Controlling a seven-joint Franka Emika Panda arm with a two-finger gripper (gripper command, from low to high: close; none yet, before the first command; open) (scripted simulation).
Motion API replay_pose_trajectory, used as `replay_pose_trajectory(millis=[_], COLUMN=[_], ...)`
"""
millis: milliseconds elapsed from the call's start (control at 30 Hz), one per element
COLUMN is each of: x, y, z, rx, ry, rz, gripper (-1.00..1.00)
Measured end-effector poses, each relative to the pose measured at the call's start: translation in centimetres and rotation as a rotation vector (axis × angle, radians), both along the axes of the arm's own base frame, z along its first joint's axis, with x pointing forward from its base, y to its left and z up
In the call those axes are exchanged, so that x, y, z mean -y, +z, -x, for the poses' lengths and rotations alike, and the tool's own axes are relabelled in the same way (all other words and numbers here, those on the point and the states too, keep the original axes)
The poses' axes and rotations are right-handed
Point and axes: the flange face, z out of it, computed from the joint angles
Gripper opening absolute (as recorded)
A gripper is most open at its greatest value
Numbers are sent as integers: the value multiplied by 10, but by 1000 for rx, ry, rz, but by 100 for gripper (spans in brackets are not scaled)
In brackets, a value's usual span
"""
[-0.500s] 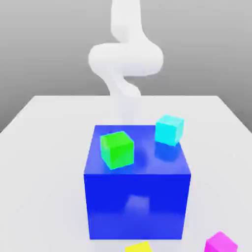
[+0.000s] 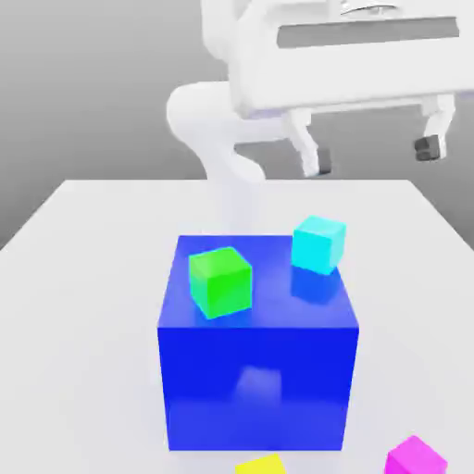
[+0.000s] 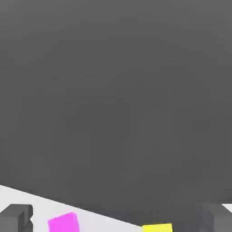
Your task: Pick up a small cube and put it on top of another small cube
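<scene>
"What's around it on your side?"

"I've got the big blue block mid-table, with the green cube and the cyan cube on top, apart from each other. The block stands between the far part of the white table and the near edge of my exterior view."

"And the target?"

"The small magenta cube sits low at the exterior view's right, near the block but not touching it. It's plain, bright pink, turned so a corner of its top points away, and cut off by the frame."

"Your gripper?"

"Spread wide, nothing in it, up above the table."

"Does the hand view add anything?"

"It gives me the magenta cube and the yellow block by a dark surface; the exterior view adds the blue, green and cyan ones."
</scene>
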Motion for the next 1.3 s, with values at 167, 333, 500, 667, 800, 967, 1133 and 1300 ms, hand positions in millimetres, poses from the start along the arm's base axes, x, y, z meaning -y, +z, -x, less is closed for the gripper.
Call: replay_pose_trajectory(millis=[167, 333, 500, 667, 800, 967, 1133, 1300], x=[-46, -74, -98, -102, -102, -102, -89, -39], y=[-86, -175, -263, -334, -334, -311, -236, -167], z=[-12, -11, 4, 7, 7, 7, -4, -4], rx=[-110, -215, -308, -323, -323, -323, -305, -312], ry=[102, 177, 258, 271, 271, 272, 226, 134], rz=[47, 107, 179, 191, 191, 191, 138, 84], gripper=[0, 0, 0, -100, -100, -100, -100, -100])
